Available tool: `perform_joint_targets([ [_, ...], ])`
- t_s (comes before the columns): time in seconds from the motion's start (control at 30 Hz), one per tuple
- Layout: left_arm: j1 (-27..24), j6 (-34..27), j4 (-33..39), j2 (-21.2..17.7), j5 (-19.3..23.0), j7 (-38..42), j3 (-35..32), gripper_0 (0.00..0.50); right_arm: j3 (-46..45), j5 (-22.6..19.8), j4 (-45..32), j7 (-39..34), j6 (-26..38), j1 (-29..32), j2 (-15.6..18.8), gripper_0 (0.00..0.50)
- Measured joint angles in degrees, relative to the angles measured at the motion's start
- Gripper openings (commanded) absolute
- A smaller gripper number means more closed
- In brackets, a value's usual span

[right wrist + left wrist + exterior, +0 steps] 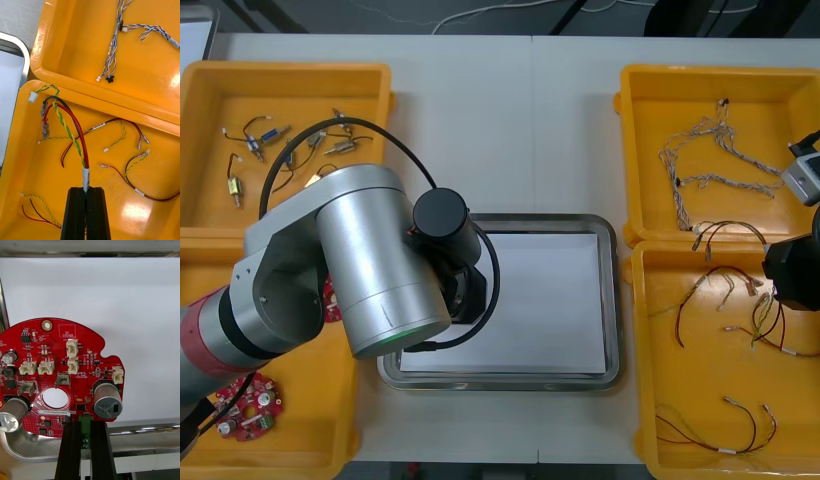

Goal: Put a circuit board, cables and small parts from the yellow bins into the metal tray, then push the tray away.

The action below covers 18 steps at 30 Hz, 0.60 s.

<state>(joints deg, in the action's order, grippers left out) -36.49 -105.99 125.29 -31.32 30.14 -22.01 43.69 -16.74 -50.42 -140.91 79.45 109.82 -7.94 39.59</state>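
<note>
My left gripper [86, 427] is shut on the green connector at the edge of a round red circuit board [56, 367]. It holds the board over the white inside of the metal tray [150, 429]. From the front, the left arm [350, 270] covers the left end of the tray [608, 300]. My right gripper [86, 191] is shut on a red and yellow cable [73, 127] at its white sleeve, over the near right bin [33, 176]. The right arm [792, 272] sits at the right edge above that bin [700, 400].
The far left bin [290, 70] holds small metal parts [265, 135]. More red boards [248, 410] lie in the near left bin [330, 420]. Twisted blue and white cables [700, 150] lie in the far right bin [760, 90]. Several loose cables [127, 165] surround the held one.
</note>
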Motion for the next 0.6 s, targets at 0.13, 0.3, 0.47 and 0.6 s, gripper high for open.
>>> perform_joint_targets([
  [0.13,2.6,0.8,0.0,0.0,-1.8,-0.1,0.0,0.000,0.0,0.0,0.0,0.0,0.0,0.0,0.0,0.000],
  [0.3,5.0,1.6,0.1,0.0,-2.8,-0.9,0.0,0.000,0.0,0.0,0.0,0.0,0.0,0.0,0.0,0.000],
  [0.47,6.5,1.6,0.1,0.0,-3.5,-1.9,0.0,0.000,0.0,0.0,0.0,0.0,0.0,0.0,0.0,0.000],
  [0.6,7.3,1.6,0.1,0.1,-3.8,-3.5,0.0,0.000,0.0,0.0,0.0,0.0,0.0,0.0,0.0,0.000],
])
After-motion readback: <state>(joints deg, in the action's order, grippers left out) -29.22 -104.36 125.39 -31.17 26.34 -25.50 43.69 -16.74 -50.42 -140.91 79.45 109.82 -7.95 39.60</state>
